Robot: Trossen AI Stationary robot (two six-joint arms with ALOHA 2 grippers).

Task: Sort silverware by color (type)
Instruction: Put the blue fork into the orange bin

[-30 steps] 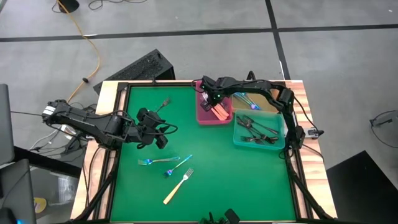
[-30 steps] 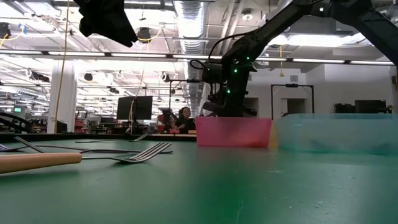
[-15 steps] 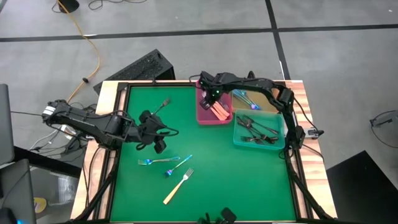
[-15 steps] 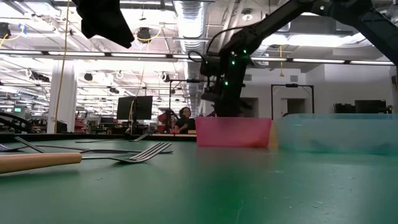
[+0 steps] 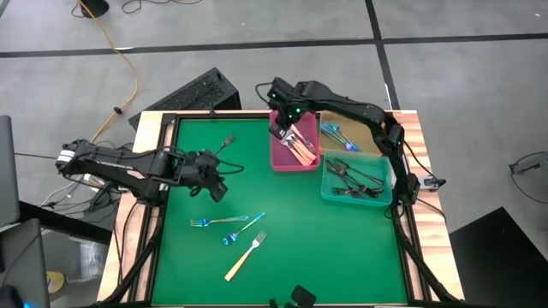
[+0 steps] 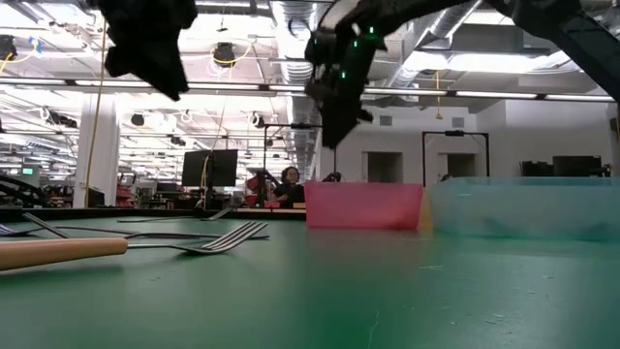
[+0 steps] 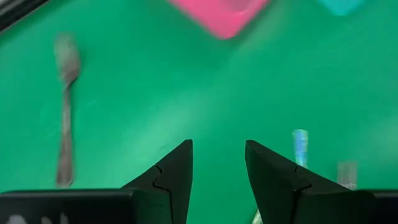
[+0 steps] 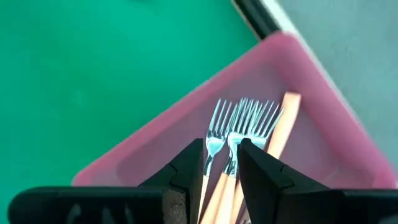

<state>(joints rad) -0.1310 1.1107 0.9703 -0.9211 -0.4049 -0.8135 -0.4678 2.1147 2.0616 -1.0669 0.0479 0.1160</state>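
Most forks are sorted already, tan ones in the pink bin (image 5: 294, 148), black in the teal bin (image 5: 355, 178), while four lie on the green worktop (image 5: 282, 231); both the left hand (image 5: 214, 184) and right hand (image 5: 281, 115) hang parted, empty.

Two dark fingers (image 7: 174, 180) stand apart over the green mat (image 7: 155, 93), a dark fork (image 7: 65, 118) beside.

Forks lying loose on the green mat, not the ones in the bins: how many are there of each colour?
dark fork: 1
blue forks: 2
wooden-handled fork: 1
Total: 4
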